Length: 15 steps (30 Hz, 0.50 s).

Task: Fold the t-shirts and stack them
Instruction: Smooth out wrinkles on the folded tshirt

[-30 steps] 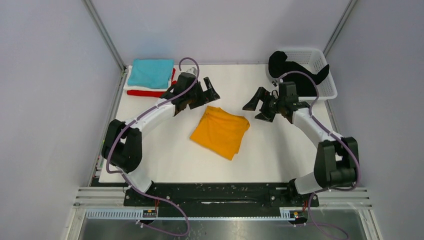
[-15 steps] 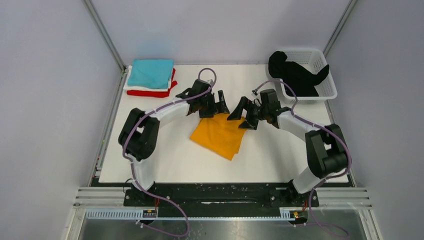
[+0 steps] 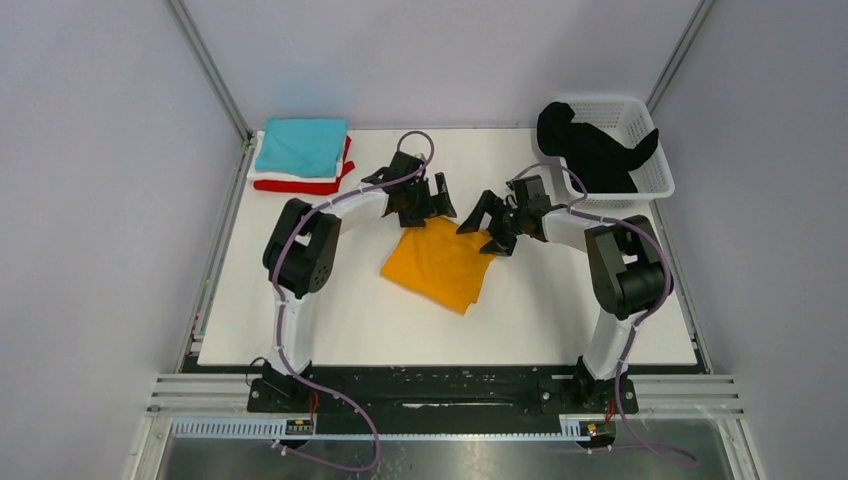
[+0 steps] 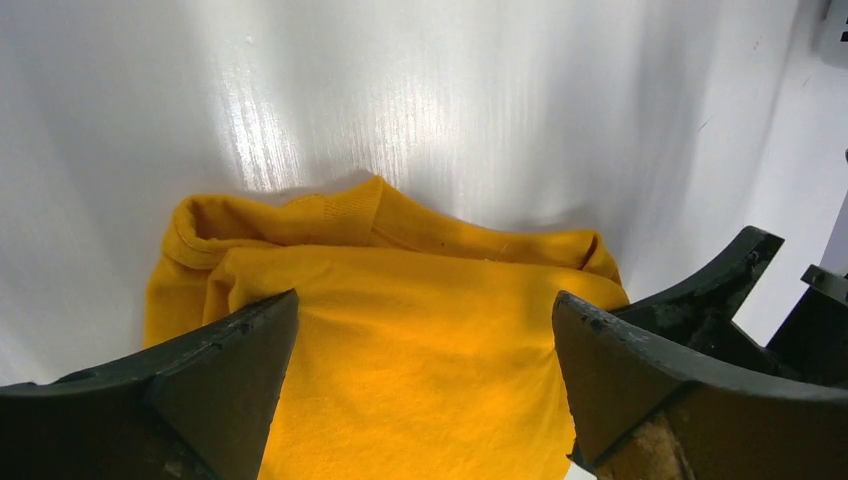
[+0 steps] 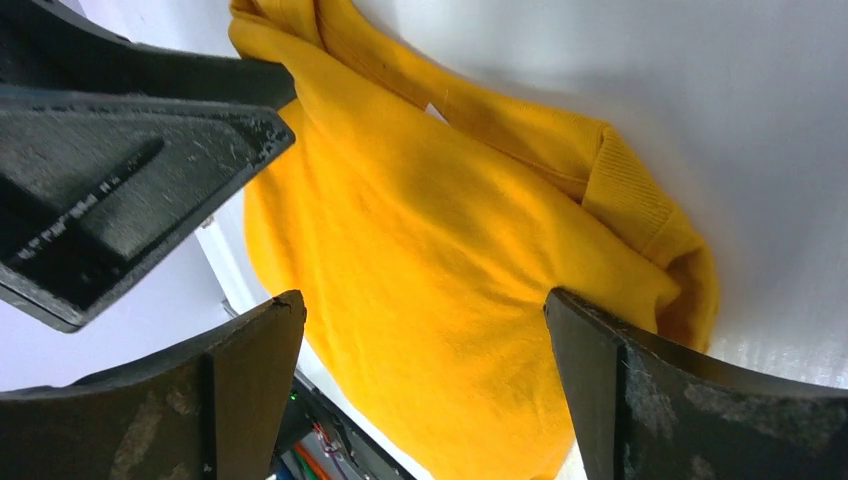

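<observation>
Mustard-orange knit, soft and ribbed at the collar, the folded t-shirt (image 3: 440, 263) lies as a rough square on the glossy white worktop (image 3: 560, 300). The left gripper (image 3: 428, 203) and right gripper (image 3: 488, 225) hang over its far corners, jaws spread wide, gripping nothing. The teal, white and red shirts (image 3: 300, 150) sit stacked far-left; a black shirt (image 3: 590, 150) slumps in the lattice basket (image 3: 655, 130)

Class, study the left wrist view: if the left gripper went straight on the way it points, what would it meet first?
Probably the mustard-orange t-shirt, which the left gripper frames with its jaws open; the gap to it is unclear.
</observation>
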### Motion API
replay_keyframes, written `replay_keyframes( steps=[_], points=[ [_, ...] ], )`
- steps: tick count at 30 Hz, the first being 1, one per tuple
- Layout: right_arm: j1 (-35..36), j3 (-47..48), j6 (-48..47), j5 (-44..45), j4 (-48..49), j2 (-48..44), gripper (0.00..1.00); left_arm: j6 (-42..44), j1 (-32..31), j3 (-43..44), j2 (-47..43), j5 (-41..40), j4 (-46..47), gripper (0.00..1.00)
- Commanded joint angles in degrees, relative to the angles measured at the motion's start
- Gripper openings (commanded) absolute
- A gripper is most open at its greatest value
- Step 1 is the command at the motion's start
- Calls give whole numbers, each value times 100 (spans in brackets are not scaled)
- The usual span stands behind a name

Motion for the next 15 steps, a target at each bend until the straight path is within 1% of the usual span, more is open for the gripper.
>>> replay_keyframes(
  steps=[1,3,6,9,12,15],
  points=[
    [-143,14,33,376,-360,392,99,-128,13,-257,148,-27,-63,99],
    [-214,-117,83,292,-304,488,99,-200,10,-610,-44,14,66,99],
    [-230,-285,85,225,-215,374,100,-330,9,-1265,-480,-5,251,99],
    [-229,-281,-262,177,-328,-93,100,-416,-3,-1662,-1097,-5,303,99],
    [-231,-15,-752,368,-983,-772,99,-462,-89,-1824,-1821,-71,292,99],
    [-244,284,-1013,734,-1593,-1470,99,-435,-247,-1935,-2619,-399,258,99]
  ],
)
